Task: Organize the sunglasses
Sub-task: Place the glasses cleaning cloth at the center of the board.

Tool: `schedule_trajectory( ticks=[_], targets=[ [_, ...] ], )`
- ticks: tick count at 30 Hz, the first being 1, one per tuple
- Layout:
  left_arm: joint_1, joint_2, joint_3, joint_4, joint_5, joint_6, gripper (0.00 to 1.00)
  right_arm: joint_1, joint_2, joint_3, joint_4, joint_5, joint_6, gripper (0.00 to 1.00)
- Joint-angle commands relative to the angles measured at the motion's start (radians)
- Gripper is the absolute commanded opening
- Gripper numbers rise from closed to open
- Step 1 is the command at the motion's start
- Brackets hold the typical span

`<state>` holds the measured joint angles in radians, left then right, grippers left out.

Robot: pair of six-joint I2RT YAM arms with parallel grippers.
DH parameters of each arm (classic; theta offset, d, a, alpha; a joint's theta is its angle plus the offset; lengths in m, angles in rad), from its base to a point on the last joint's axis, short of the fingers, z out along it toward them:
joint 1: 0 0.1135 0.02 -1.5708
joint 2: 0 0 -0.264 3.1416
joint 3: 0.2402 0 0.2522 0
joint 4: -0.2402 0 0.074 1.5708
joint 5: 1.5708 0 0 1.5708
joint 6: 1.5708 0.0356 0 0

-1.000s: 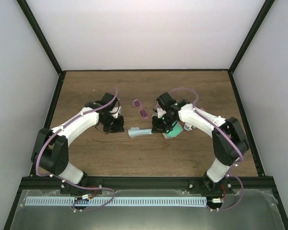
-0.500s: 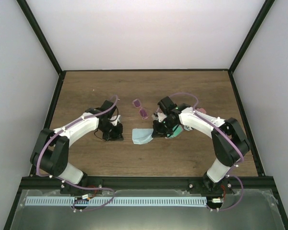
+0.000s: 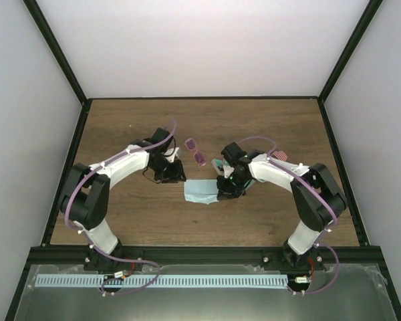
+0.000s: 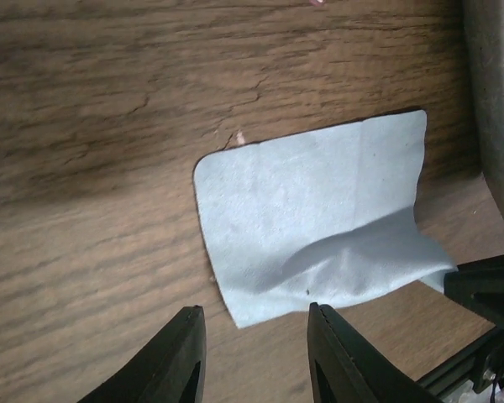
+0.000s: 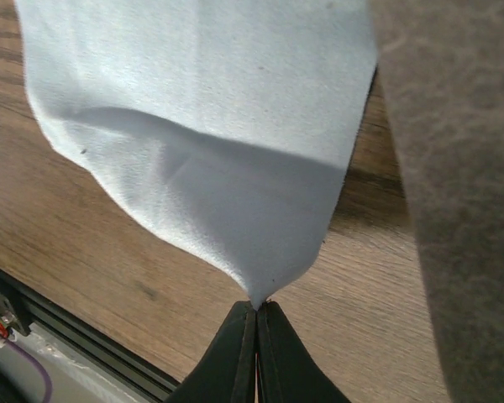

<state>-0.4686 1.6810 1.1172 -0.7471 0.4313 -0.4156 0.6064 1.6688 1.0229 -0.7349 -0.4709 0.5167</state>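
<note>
Beyond cloth [image 3: 199, 190], clear of both: sunglasses [image 3: 196, 152] | left fingers [image 4: 185, 357] parted | right fingers [image 5: 235, 348] pinching cloth

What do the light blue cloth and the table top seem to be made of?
The light blue cloth: probably soft microfibre, matte; it folds where the right tool pinches its corner. The table top: wood or laminate, matte; dark grain lines show.

- Top external: fixed high behind the left arm [image 3: 117, 167] and right arm [image 3: 281, 172], looking down and forward; distant, taking in the whole wooden table [image 3: 187, 221].
- Left wrist: close above the tabletop, facing down past the left gripper [image 4: 254, 315] at the frame's bottom edge.
- Right wrist: nearer still, facing down past the right gripper [image 5: 256, 306].
- Shared by all 3 views: the light blue cloth [image 3: 199, 192] and wood around it.
</note>
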Motion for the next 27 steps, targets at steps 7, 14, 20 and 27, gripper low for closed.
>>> schedule_trajectory(
  ticks=[7,14,20,27],
  targets=[
    [-0.031,0.097,0.055,0.018,0.005,0.045,0.51,0.006,0.015,-0.041,0.022,0.018,0.013,0.01],
    [-0.051,0.167,0.085,0.026,-0.020,0.058,0.51,0.007,0.020,-0.068,0.057,-0.018,0.025,0.04],
    [-0.062,0.224,0.122,0.039,-0.058,0.056,0.49,0.019,0.038,-0.067,0.063,-0.025,0.026,0.08],
    [-0.069,0.265,0.133,0.050,-0.088,0.054,0.45,0.019,0.019,-0.019,-0.011,0.063,0.020,0.41]
  ],
)
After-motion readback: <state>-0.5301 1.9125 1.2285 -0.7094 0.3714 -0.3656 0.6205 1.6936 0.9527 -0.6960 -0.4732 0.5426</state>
